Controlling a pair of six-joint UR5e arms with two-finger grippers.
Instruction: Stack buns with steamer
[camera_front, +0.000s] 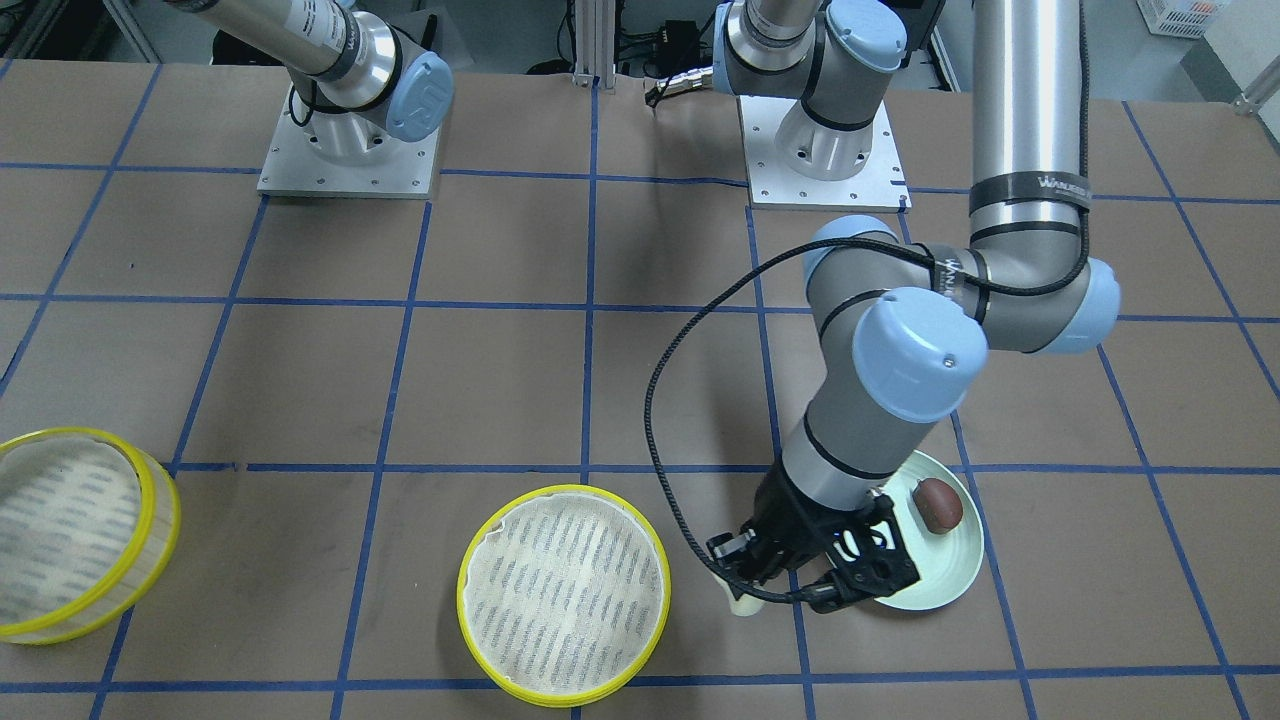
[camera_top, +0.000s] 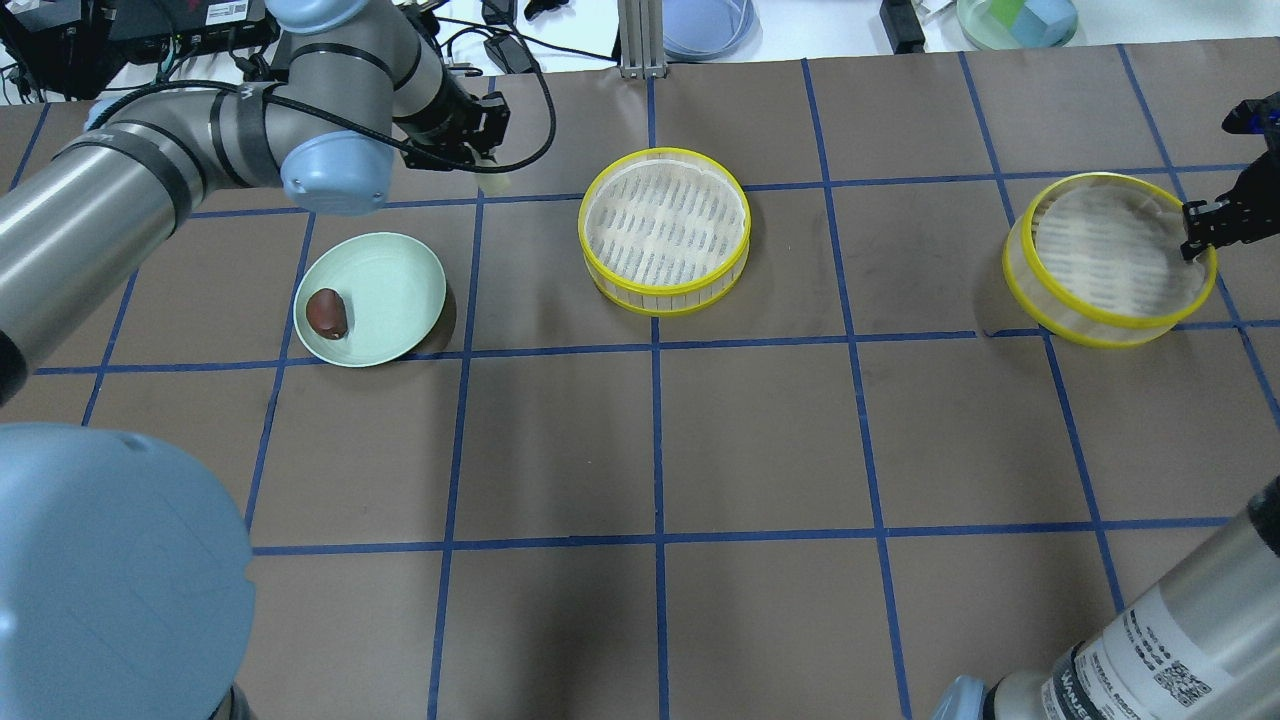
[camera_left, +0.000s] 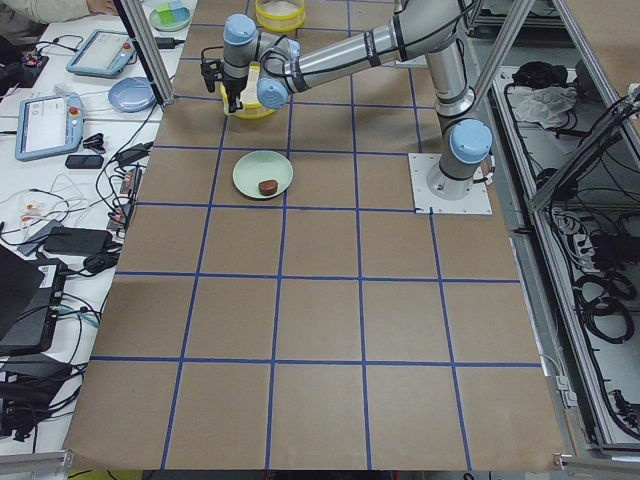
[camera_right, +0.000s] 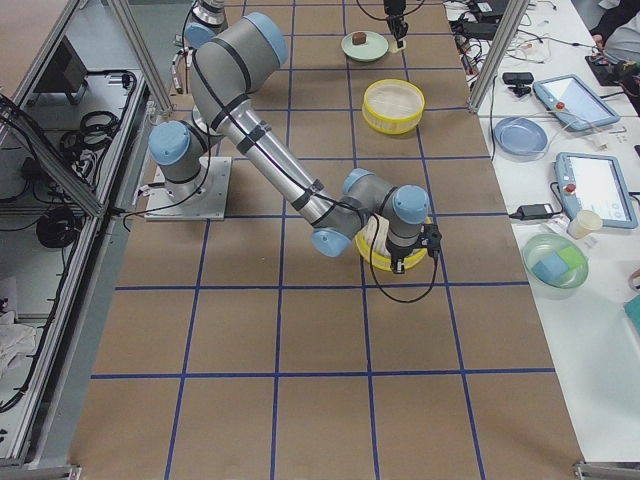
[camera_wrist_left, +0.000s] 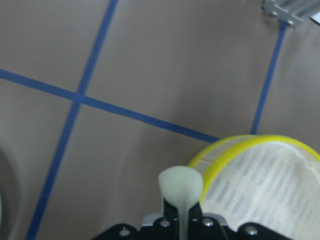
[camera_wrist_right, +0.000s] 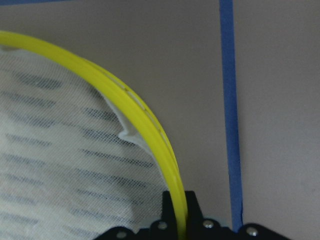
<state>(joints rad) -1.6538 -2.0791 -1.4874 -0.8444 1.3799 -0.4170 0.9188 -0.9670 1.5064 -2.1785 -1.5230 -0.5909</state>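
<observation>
Two grasps are made, so I judge loading is in hand: the left fingers (camera_wrist_left: 171, 214) are clamped on the cream bun (camera_wrist_left: 180, 183), held above the table (camera_top: 760, 440) just beside the middle tier (camera_top: 663, 304), and must next carry it over that rim and release. The right fingers (camera_wrist_right: 193, 207) pinch the rim of the outer tier (camera_top: 1108, 331), well apart. Both tiers hold only cloth lining; the brown bun (camera_top: 326, 313) lies on the green plate (camera_top: 400, 285).

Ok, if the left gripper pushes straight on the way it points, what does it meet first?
Probably the bare table just outside the yellow rim of the middle steamer tier, not its cloth lining. The left gripper, shut on the cream bun, is aimed beside that rim; depth is unclear.
</observation>
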